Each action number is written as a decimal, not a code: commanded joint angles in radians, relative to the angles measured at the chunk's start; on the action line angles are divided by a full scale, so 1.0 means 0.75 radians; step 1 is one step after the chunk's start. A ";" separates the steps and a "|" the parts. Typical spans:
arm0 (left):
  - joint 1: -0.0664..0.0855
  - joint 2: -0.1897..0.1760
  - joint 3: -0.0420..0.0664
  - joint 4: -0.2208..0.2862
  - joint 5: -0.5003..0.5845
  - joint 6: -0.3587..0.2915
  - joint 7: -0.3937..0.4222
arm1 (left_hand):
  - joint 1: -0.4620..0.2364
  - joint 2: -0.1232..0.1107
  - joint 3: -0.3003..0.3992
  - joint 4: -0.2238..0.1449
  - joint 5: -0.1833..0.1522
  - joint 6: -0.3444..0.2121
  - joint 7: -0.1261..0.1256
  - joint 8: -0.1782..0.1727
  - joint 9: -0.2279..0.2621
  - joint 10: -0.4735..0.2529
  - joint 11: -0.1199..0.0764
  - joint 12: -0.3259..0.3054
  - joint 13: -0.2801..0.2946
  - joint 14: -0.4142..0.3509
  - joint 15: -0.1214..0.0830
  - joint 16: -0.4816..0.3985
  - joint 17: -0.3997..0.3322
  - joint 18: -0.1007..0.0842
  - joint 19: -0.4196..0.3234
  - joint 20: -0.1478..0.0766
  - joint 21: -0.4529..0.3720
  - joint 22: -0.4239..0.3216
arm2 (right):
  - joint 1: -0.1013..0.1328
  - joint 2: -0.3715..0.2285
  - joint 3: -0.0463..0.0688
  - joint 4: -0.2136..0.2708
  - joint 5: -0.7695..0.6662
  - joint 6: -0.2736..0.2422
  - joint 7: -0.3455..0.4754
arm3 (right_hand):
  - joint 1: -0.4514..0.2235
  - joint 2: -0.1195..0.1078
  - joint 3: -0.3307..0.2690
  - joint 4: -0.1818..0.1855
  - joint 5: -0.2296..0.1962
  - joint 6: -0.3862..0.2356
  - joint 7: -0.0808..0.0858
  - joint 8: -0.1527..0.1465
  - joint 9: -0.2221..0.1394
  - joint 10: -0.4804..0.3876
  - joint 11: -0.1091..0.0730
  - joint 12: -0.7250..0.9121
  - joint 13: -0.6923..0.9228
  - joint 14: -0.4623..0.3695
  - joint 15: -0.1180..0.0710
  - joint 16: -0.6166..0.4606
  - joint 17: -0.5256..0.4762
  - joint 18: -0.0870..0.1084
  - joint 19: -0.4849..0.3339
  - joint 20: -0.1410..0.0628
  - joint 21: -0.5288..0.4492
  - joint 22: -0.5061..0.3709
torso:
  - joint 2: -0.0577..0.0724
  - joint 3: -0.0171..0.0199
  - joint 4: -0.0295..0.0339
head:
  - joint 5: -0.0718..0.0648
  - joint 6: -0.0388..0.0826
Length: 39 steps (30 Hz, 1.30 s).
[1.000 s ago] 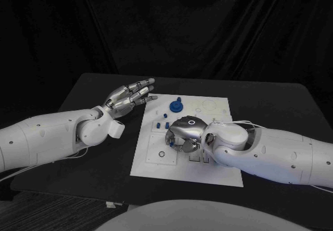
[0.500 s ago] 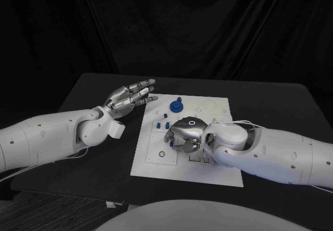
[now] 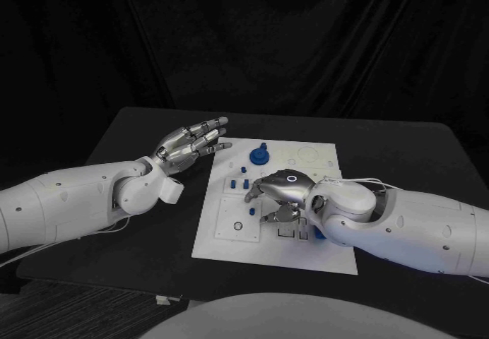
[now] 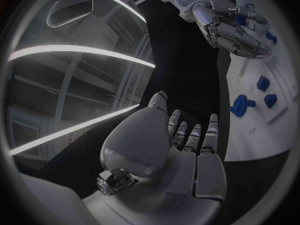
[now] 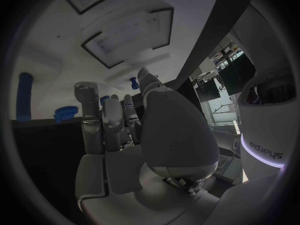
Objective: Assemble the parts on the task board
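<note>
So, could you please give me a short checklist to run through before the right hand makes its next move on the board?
1. Left hand out of the way: ok, it hovers open beside the white board's far left corner, holding nothing.
2. Right hand over the work area: ok, it sits palm down over the board's middle.
3. Part held in the right hand: none, the space between its fingers and thumb is empty.
4. Big blue part at the far edge free: ok, neither hand touches it.
5. Small blue parts left of the right hand: ok, standing on the board untouched.
</note>
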 commanded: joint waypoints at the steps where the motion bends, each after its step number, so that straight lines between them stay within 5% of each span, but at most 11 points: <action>1: -0.002 0.003 0.001 -0.001 0.009 0.017 0.011 | 0.015 0.018 0.006 -0.023 0.024 -0.016 -0.002 -0.009 -0.005 -0.002 0.008 0.008 -0.001 -0.002 0.014 -0.001 0.002 -0.031 0.013 0.007 -0.011 0.006 | 0.035 -0.020 0.003 0.027 -0.002 -0.094 -0.016 | 0.041 -0.041 -0.029 0.068 -0.034 -0.020 0.000 -0.008 -0.024 -0.042 0.003 0.032 -0.024 -0.003 0.001 -0.008 -0.012 0.038 -0.002 0.011 -0.028 0.092 | 0.000 -0.0003 0.0001 | -0.004 0.000; 6: -0.003 0.001 0.001 0.002 0.009 0.011 0.016 | 0.015 0.018 0.006 -0.023 0.024 -0.015 -0.001 -0.009 -0.005 -0.003 0.008 0.008 -0.001 -0.002 0.016 -0.001 0.002 -0.031 0.003 0.007 -0.015 -0.017 | 0.105 -0.075 0.003 0.066 0.091 -0.140 -0.008 | -0.071 -0.058 -0.058 0.080 -0.036 -0.012 0.013 0.000 -0.032 -0.022 0.006 0.046 -0.052 -0.001 0.008 0.001 -0.009 0.035 0.006 0.014 -0.017 0.099 | 0.000 -0.0009 0.0002 | 0.000 0.000; 8: -0.003 0.001 0.001 0.003 0.009 -0.004 0.025 | 0.013 0.020 0.005 -0.027 0.025 -0.013 0.003 -0.007 -0.004 -0.004 0.010 0.010 0.000 -0.009 0.016 -0.004 0.000 -0.036 -0.047 0.002 -0.040 -0.082 | 0.132 -0.105 0.003 0.081 0.121 -0.165 -0.004 | -0.150 -0.037 -0.042 0.079 -0.011 -0.002 0.047 0.006 -0.035 0.047 0.001 0.072 -0.058 0.036 0.029 0.045 0.047 0.014 0.048 0.028 0.082 0.125 | 0.000 -0.0008 0.0001 | 0.002 0.000; 13: -0.003 0.000 0.001 0.005 0.008 -0.050 0.058 | 0.004 0.013 -0.006 -0.028 0.030 0.027 0.016 0.003 0.001 -0.007 -0.006 0.012 0.000 -0.037 -0.029 -0.022 -0.006 -0.029 -0.080 -0.028 -0.052 -0.115 | 0.186 -0.172 0.003 0.086 0.152 -0.188 -0.009 | -0.135 -0.016 -0.019 0.074 0.042 0.022 0.058 0.020 -0.044 0.100 -0.008 0.068 -0.100 0.098 0.021 0.112 0.137 -0.004 0.119 0.027 0.241 0.161 | 0.000 -0.0009 0.0000 | 0.004 0.000; 16: -0.004 0.000 0.001 0.003 -0.015 -0.075 0.086 | -0.008 0.008 -0.020 -0.012 0.025 0.051 0.020 0.009 0.003 -0.004 -0.003 0.026 0.001 -0.047 -0.055 -0.028 -0.008 -0.027 -0.093 -0.083 -0.053 -0.131 | 0.202 -0.205 0.003 0.077 0.147 -0.150 -0.033 | -0.118 -0.010 -0.012 0.071 0.084 0.033 0.055 0.025 -0.049 0.105 -0.009 0.055 -0.123 0.118 0.015 0.133 0.165 -0.010 0.140 0.022 0.286 0.169 | 0.000 -0.0010 0.0003 | 0.003 0.000; 18: -0.006 -0.001 0.001 0.001 -0.049 -0.094 0.108 | -0.023 0.000 -0.035 0.014 0.011 0.070 0.019 0.013 0.004 0.002 -0.007 0.040 0.002 -0.052 -0.077 -0.031 -0.010 -0.046 -0.102 -0.132 -0.054 -0.146 | 0.208 -0.222 0.003 0.070 0.134 -0.118 -0.050 | -0.118 -0.018 -0.018 0.073 0.086 0.037 0.052 0.028 -0.051 0.093 -0.007 0.039 -0.139 0.127 0.011 0.139 0.174 -0.012 0.149 0.018 0.305 0.172 | 0.000 -0.0010 0.0003 | 0.002 0.000; 20: -0.008 -0.002 0.001 -0.002 -0.086 -0.116 0.131 | -0.036 -0.014 -0.057 0.083 -0.042 0.077 0.017 0.014 0.003 0.002 -0.011 0.045 0.001 -0.066 -0.092 -0.044 -0.015 -0.126 -0.213 -0.232 -0.109 -0.486 | 0.209 -0.238 0.003 0.064 0.124 -0.095 -0.064 | -0.124 -0.028 -0.026 0.075 0.081 0.054 0.038 0.036 -0.052 0.075 -0.004 0.018 -0.158 0.128 0.003 0.137 0.170 -0.012 0.151 0.012 0.306 0.171 | 0.000 -0.0010 0.0006 | 0.002 0.000; 22: -0.010 -0.003 0.001 -0.003 -0.105 -0.132 0.146 | -0.070 -0.017 -0.077 0.089 -0.138 0.069 0.011 0.011 0.001 -0.001 -0.016 0.037 0.000 -0.080 -0.109 -0.062 -0.021 -0.148 -0.214 -0.261 -0.110 -0.493 | 0.206 -0.251 0.003 0.061 0.118 -0.083 -0.073 | -0.130 -0.037 -0.034 0.077 0.069 0.068 0.031 0.040 -0.054 0.064 -0.002 -0.002 -0.178 0.132 -0.005 0.137 0.171 -0.012 0.154 0.005 0.310 0.171 | -0.001 -0.0012 0.0009 | 0.002 0.000; 27: -0.014 -0.005 0.001 -0.005 -0.134 -0.182 0.188 | -0.159 -0.027 -0.114 0.086 -0.315 0.027 -0.024 -0.005 -0.005 -0.016 -0.056 -0.013 -0.005 -0.093 -0.154 -0.081 -0.029 -0.152 -0.214 -0.308 -0.110 -0.493 | 0.191 -0.280 0.002 0.054 0.110 -0.068 -0.087 | -0.134 -0.051 -0.045 0.078 0.057 0.077 0.029 0.040 -0.059 0.059 0.000 -0.030 -0.209 0.138 -0.005 0.137 0.171 -0.014 0.160 0.002 0.320 0.172 | -0.001 -0.0014 0.0013 | -0.002 0.000; 32: -0.017 -0.009 0.001 -0.005 -0.144 -0.226 0.219 | -0.237 -0.048 -0.122 0.088 -0.423 -0.018 -0.061 -0.014 -0.010 -0.020 -0.092 -0.036 -0.007 -0.093 -0.181 -0.081 -0.029 -0.158 -0.214 -0.343 -0.110 -0.493 | 0.176 -0.294 0.002 0.044 0.107 -0.064 -0.091 | -0.145 -0.068 -0.061 0.081 0.041 0.084 0.031 0.038 -0.066 0.059 0.004 -0.057 -0.242 0.142 -0.002 0.138 0.173 -0.016 0.163 0.004 0.326 0.173 | 0.000 -0.0001 -0.0003 | -0.005 0.000; 39: -0.020 -0.009 0.001 -0.011 -0.148 -0.240 0.227 | -0.314 -0.054 -0.102 0.087 -0.499 -0.226 -0.171 -0.034 -0.029 -0.030 -0.133 -0.099 -0.014 -0.093 -0.201 -0.081 -0.029 -0.143 -0.214 -0.345 -0.110 -0.493 | 0.156 -0.290 0.002 0.029 0.106 -0.044 -0.088 | -0.163 -0.074 -0.068 0.081 0.026 0.071 0.062 0.023 -0.084 0.090 0.005 -0.081 -0.282 0.146 0.010 0.140 0.175 -0.019 0.166 0.011 0.338 0.175 | 0.000 -0.0004 0.0001 | -0.013 0.000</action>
